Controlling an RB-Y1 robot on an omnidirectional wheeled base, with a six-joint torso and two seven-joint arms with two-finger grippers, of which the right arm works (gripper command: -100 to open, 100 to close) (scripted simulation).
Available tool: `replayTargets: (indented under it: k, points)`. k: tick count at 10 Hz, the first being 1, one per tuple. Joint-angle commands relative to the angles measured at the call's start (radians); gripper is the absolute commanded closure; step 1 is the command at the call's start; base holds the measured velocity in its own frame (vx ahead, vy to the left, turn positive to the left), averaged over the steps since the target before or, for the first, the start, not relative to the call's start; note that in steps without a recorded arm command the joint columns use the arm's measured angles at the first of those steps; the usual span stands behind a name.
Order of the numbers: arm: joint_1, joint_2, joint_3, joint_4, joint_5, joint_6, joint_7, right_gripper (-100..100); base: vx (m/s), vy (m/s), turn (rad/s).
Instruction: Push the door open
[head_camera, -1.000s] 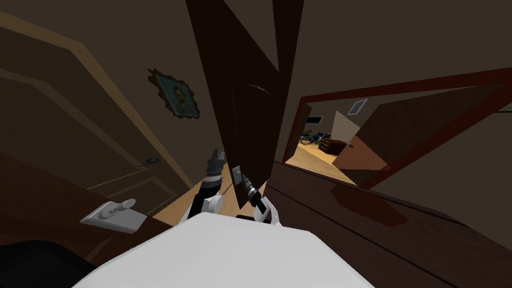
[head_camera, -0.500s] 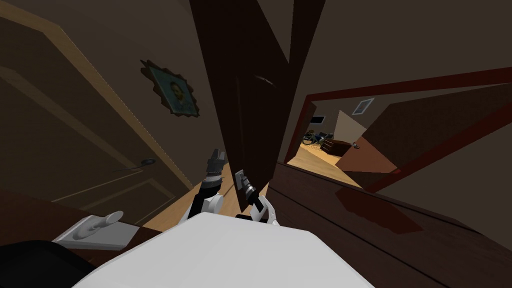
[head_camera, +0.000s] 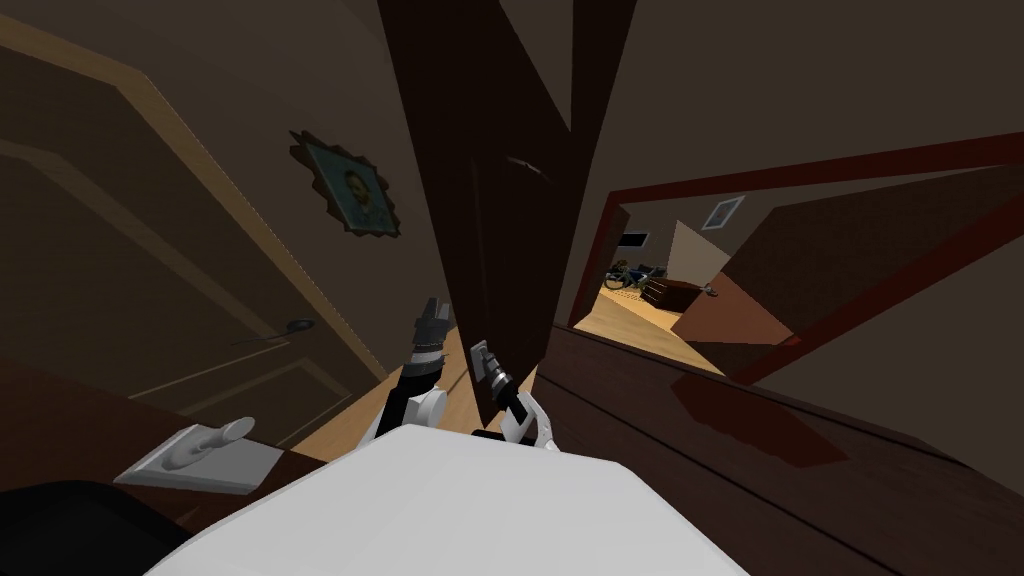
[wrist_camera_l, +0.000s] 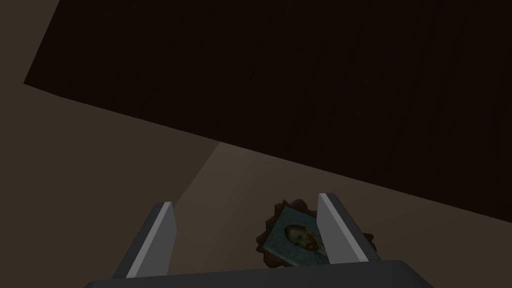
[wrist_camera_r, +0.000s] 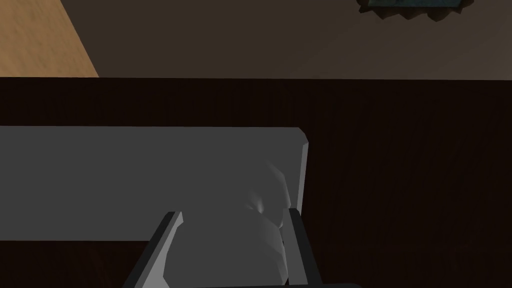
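Around door handle (wrist_camera_r: 235, 240), right fingers (wrist_camera_r: 299, 250)

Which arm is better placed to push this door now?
Right: the right gripper is shut on the grey handle of the dark door. The left gripper is open, off the door, pointing at the framed portrait.

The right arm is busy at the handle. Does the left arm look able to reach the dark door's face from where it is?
Probably yes. The left arm sits right beside the dark door, jaws open, nothing between; the right jaws grip its grey handle.
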Motion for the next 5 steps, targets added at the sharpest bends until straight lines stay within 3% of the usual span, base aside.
replayTargets:
  k: [1,5]
  points:
    - [0.015,-0.02,-0.002,-0.013,0.016,0.0,-0.008,100,0.051,0.094,-0.109]
    - [0.045,-0.049,-0.006,-0.038,0.048,0.001,-0.025,100,0.094,0.157,-0.122]
